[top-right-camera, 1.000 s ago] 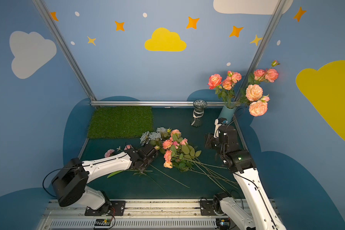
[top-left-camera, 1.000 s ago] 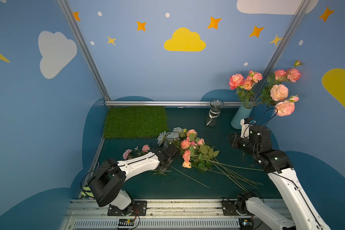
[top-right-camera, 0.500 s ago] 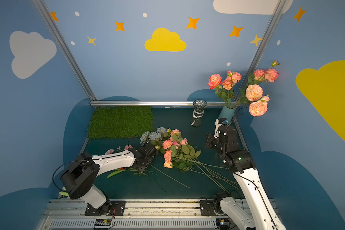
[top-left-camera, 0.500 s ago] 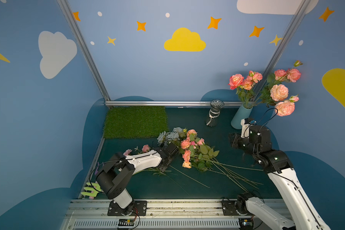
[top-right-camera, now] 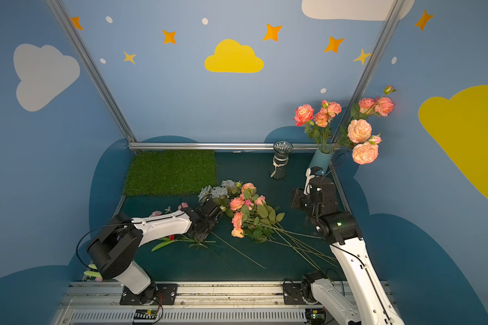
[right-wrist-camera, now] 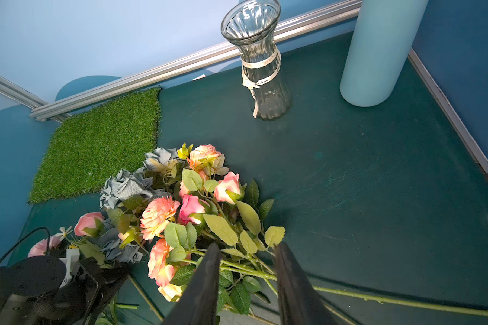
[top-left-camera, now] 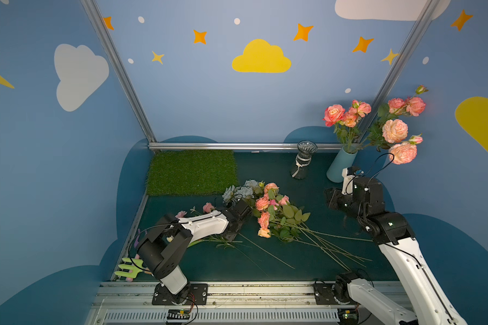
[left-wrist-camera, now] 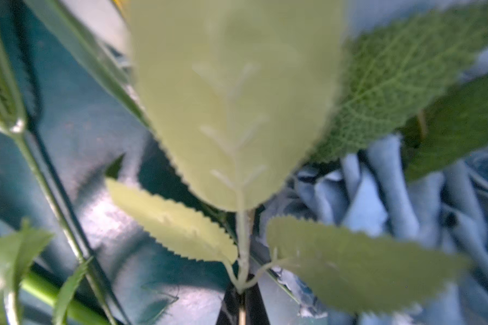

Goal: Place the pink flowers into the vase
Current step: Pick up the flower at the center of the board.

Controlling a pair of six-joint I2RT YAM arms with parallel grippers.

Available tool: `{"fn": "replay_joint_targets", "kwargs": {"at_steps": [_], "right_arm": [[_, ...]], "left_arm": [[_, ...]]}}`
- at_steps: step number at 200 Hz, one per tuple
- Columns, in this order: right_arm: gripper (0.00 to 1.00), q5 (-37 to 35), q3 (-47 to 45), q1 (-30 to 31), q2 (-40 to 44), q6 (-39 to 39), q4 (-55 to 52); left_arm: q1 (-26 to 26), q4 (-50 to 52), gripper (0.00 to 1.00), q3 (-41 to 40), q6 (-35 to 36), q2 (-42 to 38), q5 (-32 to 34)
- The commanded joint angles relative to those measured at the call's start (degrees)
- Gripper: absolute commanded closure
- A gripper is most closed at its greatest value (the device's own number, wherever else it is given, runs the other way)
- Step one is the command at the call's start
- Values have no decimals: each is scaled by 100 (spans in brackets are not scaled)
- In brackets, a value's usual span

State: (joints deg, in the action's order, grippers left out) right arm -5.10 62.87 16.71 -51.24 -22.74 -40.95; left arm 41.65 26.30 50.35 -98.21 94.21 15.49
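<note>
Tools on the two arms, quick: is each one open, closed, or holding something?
Left tool: closed on a leafy stem; which flower it belongs to cannot be told.
Right tool: open, holding nothing.

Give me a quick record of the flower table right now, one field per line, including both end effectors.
blue vase: upright, back right, several pink flowers in it
glass vase: upright, empty, beside the blue one
loose pink flowers: lying mid-table, stems pointing front right
grey-blue flowers: lying at the pile's back-left edge
left end effector: shut on a leafy stem; its bloom not visible
right end effector: open, empty
</note>
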Motion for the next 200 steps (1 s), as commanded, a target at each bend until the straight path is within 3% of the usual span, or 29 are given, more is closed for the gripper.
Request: {"fn": "replay_joint_targets", "kwargs": {"at_steps": [1,68,116,140,152,174,200], "right_arm": [[64,-48,-31,-30,27,-55,8],[64,79,-21,-101,-1,-29,58],[64,396,-56,-101,-109,25,233],[65,874,-75,-65,-203,76,465],[65,1142,-18,60,-307,124,553],[66,1904,58,268,-581,135,824],[67,2903,81,566,-927,73,1320]], "left_arm": [[42,184,98,-132,-40,-110,176],[331,851,98,149,202,-1103,1303],[344,1043,98,366,883,-1762,2057],[313,708,98,619,2064,-1968,2560],[250,81,98,586,2974,-2186,2543],[-54,-1104,98,439,4345,-2600,1871],[-446,-1316,98,782,5304,-2686,806]]}}
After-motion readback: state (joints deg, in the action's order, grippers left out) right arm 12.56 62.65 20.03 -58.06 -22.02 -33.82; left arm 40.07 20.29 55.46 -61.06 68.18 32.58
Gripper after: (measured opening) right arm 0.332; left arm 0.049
